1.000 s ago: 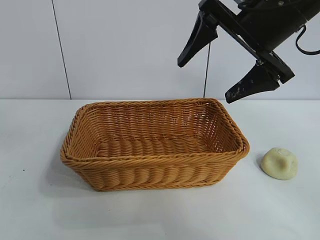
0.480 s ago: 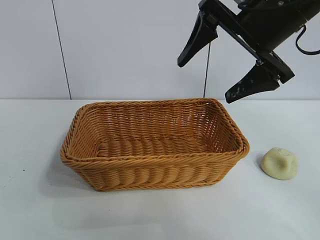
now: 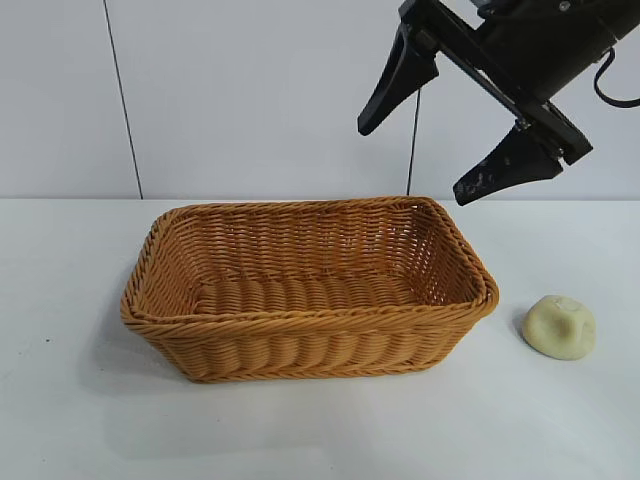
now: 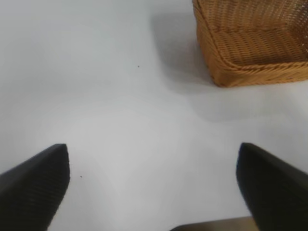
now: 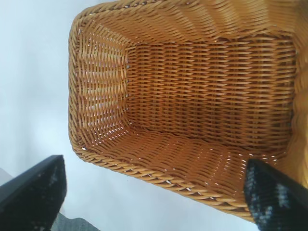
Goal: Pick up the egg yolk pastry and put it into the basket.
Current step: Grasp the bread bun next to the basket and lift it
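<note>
The right arm [image 3: 540,40] is matte black and blocky, with a black cable [image 3: 615,85] looping at its side. Its pincer [image 3: 427,150] has 2 long, tapering black fingers [image 3: 395,85] on a flat black bar; 1 finger is flecked with pale scuffs. The left pincer [image 4: 154,185] shows 2 black fingers [image 4: 33,187] with finely ribbed faces

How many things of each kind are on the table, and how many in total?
Basket: 1
Pastry: 1
Total: 2
</note>
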`<act>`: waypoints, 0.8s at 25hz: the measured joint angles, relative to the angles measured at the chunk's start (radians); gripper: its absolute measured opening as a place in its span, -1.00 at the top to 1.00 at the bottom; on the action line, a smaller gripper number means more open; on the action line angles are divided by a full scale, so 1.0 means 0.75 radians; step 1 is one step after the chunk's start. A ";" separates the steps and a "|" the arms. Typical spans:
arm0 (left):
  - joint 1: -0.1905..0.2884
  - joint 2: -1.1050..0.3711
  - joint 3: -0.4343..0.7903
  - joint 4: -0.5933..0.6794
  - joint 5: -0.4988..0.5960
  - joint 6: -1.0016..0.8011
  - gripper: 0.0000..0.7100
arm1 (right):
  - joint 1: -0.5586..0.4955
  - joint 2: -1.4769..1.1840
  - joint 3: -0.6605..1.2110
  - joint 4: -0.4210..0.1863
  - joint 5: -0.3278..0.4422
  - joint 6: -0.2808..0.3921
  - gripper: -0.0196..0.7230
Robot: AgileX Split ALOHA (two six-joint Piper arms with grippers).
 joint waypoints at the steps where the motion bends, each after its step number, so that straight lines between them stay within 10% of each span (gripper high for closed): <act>1: 0.000 -0.038 0.001 -0.002 -0.001 0.000 -0.94 | 0.000 -0.007 0.000 -0.008 0.000 0.000 -0.92; 6: 0.000 -0.094 0.001 -0.006 -0.003 0.000 -0.94 | 0.000 -0.030 -0.002 -0.138 0.008 0.047 -0.92; 15: 0.000 -0.096 0.001 -0.010 -0.004 0.000 -0.94 | -0.003 -0.030 -0.002 -0.752 0.090 0.395 -0.92; 20: 0.000 -0.096 0.001 -0.010 -0.004 0.000 -0.94 | -0.091 -0.030 -0.002 -0.856 0.115 0.455 -0.92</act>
